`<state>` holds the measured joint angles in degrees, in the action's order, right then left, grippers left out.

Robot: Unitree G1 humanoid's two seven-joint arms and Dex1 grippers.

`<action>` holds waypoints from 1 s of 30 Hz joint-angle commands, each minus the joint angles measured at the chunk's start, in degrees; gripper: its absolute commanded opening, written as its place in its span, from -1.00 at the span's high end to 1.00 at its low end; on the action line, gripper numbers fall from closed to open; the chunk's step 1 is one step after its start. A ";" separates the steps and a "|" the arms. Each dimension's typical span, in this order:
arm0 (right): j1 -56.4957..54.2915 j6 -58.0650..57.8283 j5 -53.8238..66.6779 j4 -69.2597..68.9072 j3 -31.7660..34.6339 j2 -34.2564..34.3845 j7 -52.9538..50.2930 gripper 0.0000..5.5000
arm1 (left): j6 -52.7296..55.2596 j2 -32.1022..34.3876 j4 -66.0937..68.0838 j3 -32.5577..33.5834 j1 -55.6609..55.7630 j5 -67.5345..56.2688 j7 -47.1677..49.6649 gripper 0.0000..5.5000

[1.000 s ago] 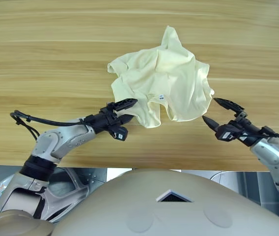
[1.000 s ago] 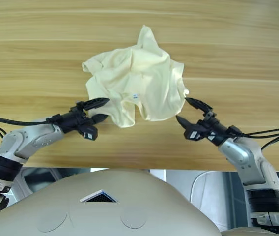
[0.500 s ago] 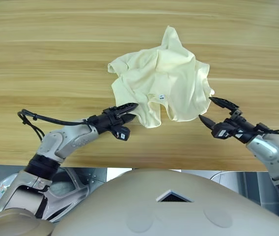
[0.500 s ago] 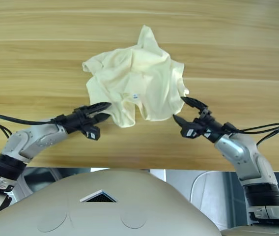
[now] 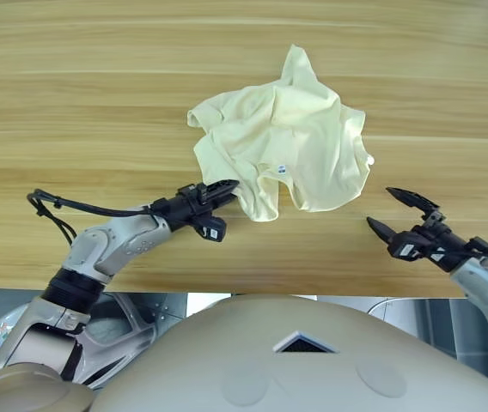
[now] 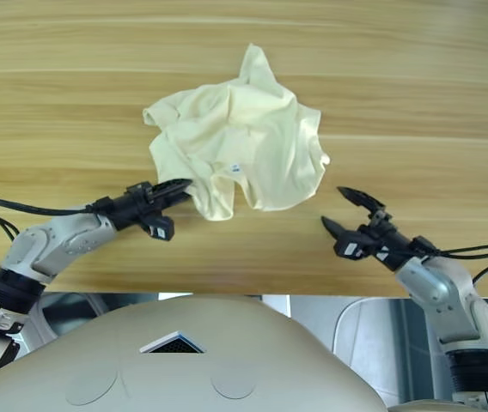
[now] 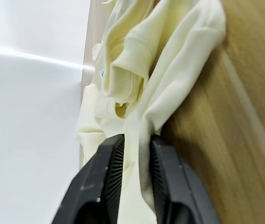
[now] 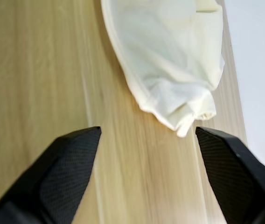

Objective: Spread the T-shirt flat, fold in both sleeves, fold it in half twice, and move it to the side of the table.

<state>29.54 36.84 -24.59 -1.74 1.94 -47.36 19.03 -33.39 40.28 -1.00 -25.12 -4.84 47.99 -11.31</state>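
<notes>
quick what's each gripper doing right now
Left gripper: shut on the near edge of the crumpled pale yellow T-shirt.
Right gripper: open, holding nothing, apart from the shirt.

Crumpled T-shirt (image 5: 287, 142) on wooden table (image 5: 98, 103), left gripper (image 5: 225, 186) pinching its edge, right gripper (image 5: 379, 206) spread, apart.

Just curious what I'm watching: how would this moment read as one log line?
T-shirt crumpled | left gripper shut on its edge | right gripper open, apart
</notes>
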 commanded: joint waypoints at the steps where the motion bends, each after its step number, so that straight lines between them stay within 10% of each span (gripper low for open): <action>1: -3.72 -0.27 -3.08 4.22 -5.73 2.10 1.45 -0.37 | 5.11 2.04 4.80 -1.56 -4.97 4.15 -2.85 0.80; 16: -13.07 1.39 -6.14 14.99 -13.75 2.40 -2.49 -0.37 | 7.65 2.04 3.90 0.58 -7.58 3.07 -0.30 0.99; 30: -15.59 1.32 -5.16 20.02 -14.18 1.58 -4.45 0.60 | 7.44 2.00 3.47 0.74 -8.93 1.46 -0.49 1.00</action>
<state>12.93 41.51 -26.44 14.12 -11.21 -44.55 13.03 -29.13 40.28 -2.73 -22.03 -7.78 46.77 -8.87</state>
